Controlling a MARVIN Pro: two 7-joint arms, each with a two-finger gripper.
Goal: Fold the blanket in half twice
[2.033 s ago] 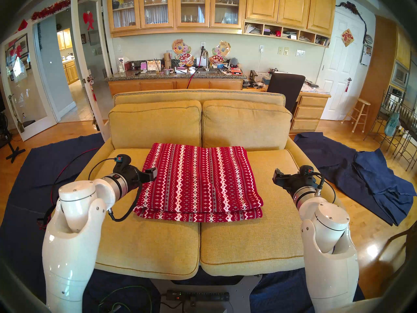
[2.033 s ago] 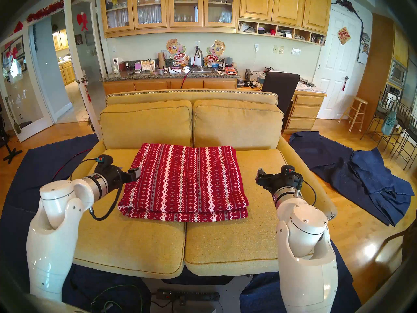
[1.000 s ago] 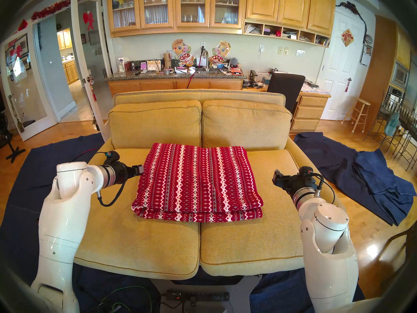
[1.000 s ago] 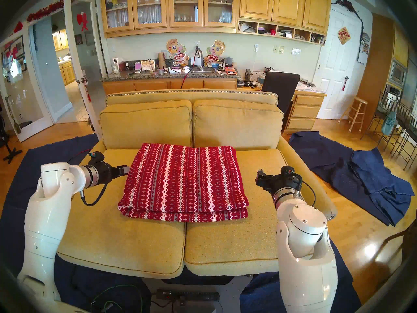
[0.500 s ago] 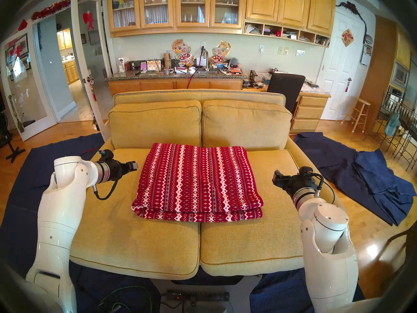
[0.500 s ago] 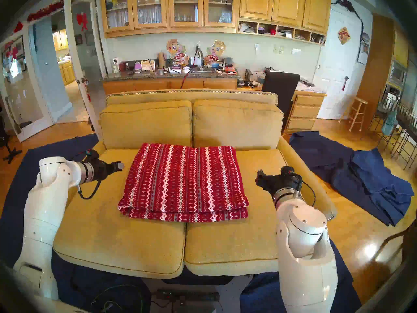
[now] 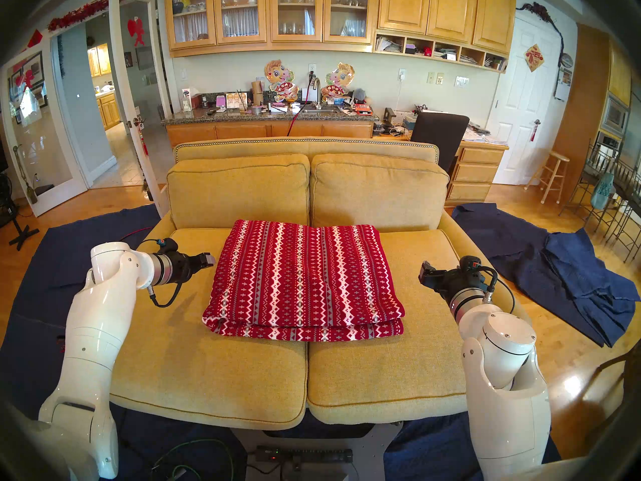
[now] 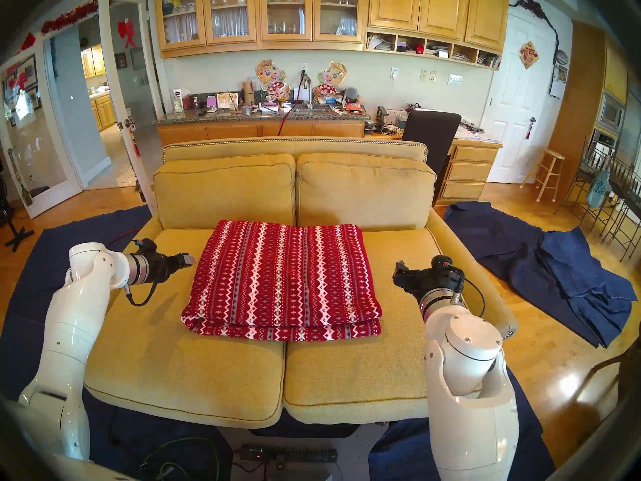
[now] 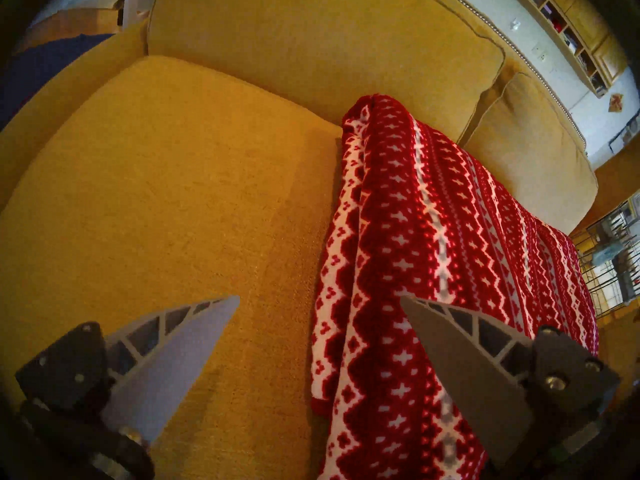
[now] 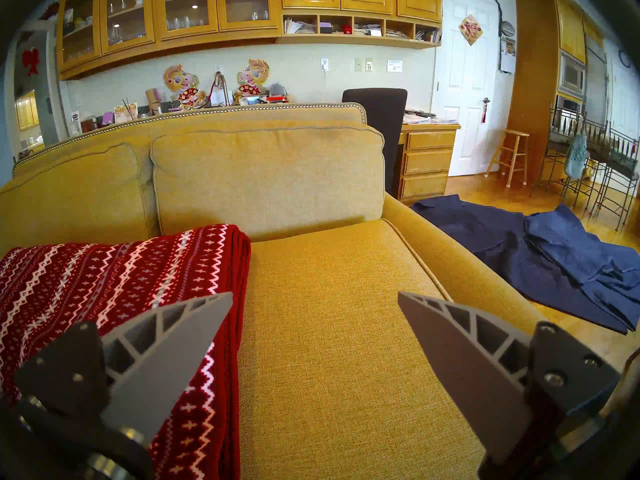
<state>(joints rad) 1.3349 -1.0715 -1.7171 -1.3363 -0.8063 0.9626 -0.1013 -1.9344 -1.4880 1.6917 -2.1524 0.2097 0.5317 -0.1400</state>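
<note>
My left gripper, jaws wide & empty, nears the blanket: soft, limp, best pinched at its layered left edge

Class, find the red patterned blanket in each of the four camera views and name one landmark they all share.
Head left view: blanket in the middle, on the sofa seat.
Head right view: blanket in the middle, slightly further left.
Left wrist view: blanket right of centre, running to the bottom edge.
Right wrist view: blanket at lower left.
Shared landmark: the yellow sofa.
</note>
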